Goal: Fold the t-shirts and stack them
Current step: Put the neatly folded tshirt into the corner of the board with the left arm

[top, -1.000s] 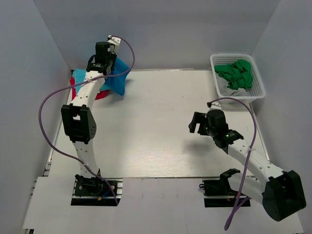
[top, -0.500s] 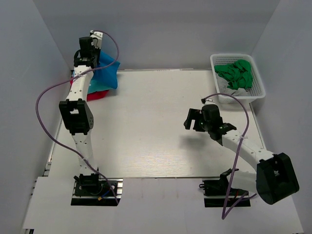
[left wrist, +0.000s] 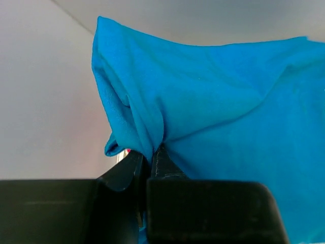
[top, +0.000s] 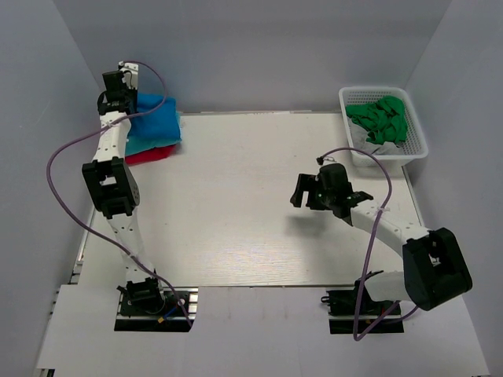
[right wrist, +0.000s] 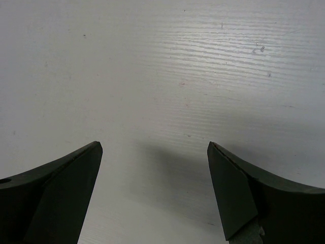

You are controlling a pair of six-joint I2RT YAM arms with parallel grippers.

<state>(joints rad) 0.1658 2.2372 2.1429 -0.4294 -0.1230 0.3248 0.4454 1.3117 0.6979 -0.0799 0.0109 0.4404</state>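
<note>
At the far-left corner of the table (top: 236, 196), the royal-blue t-shirt (top: 157, 118), laid over the turquoise t-shirt (top: 140, 146) and the red t-shirt (top: 151, 156), is pinched by the tightly closed left gripper (left wrist: 150, 158), while the right gripper (right wrist: 152, 147) is held wide apart and empty mid-table.

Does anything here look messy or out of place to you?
Only slightly: the royal-blue t-shirt at far left is puckered where the left claw pinches it, and the red t-shirt pokes out underneath.
</note>
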